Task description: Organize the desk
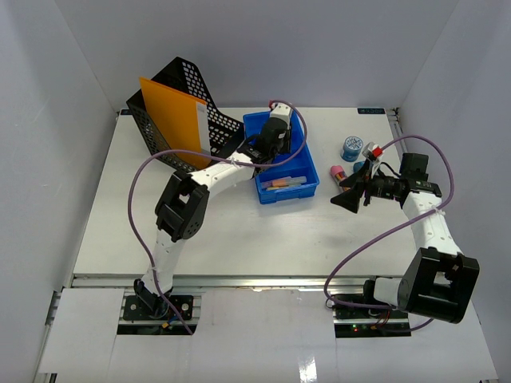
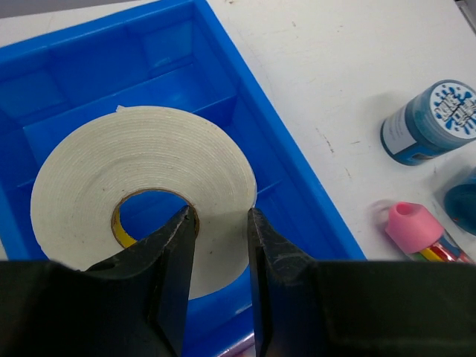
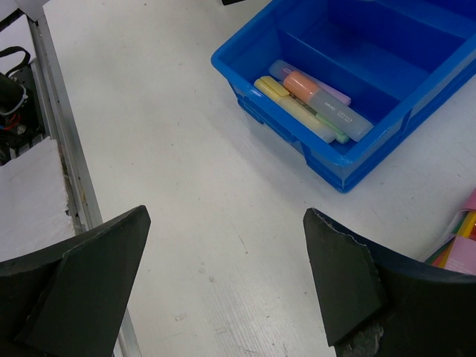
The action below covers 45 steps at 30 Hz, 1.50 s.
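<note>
My left hand (image 2: 222, 223) pinches the one roll of tape (image 2: 97, 178), one finger through its core and the other against its outer edge. The roll's flat face is turned up towards the wrist camera. The one blue tray (image 2: 297, 193) lies straight below, so I judge the coming move to be a short drop into the far compartment. The left arm is clearly the nearer one. My right hand (image 3: 227, 216) is spread wide and holds nothing, hovering over the bare worktop (image 3: 186, 149) just right of the tray. The near compartment holds what I count as four highlighters (image 3: 309, 100), though they are bunched. Loose on the worktop to the right I see one blue jar (image 2: 428, 123) and one pink-capped bundle (image 2: 409, 223). A second blue thing there is cut off by the frame.
</note>
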### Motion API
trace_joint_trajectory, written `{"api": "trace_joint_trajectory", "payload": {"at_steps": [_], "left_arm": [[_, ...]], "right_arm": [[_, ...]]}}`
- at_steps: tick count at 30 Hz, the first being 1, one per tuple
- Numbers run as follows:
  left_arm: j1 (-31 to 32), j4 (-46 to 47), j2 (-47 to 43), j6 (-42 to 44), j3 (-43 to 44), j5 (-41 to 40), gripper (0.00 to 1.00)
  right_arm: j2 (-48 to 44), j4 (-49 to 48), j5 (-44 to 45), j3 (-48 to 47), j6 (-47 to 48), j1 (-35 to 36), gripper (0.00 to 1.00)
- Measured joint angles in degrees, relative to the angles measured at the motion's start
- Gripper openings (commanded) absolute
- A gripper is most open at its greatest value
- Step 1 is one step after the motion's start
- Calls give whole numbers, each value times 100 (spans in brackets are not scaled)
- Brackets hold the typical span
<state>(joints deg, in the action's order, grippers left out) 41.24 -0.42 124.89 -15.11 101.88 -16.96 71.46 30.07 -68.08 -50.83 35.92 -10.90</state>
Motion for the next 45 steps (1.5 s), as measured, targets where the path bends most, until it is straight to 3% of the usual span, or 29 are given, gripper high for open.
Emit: {"api": "trace_joint_trajectory", "payload": {"at_steps": [19,33,45], "left_arm": [[-102,934,143,-209,-916,146,29],[-102,1091,121,-384,-1130,183,66],[-102,897,-93,-467,-1153,616,79]], "right_arm": [[129,-1,23,2,2,-68,90],[138,-1,27,5,3,-143,90],[144,-1,327,12,59,-189,90]]}}
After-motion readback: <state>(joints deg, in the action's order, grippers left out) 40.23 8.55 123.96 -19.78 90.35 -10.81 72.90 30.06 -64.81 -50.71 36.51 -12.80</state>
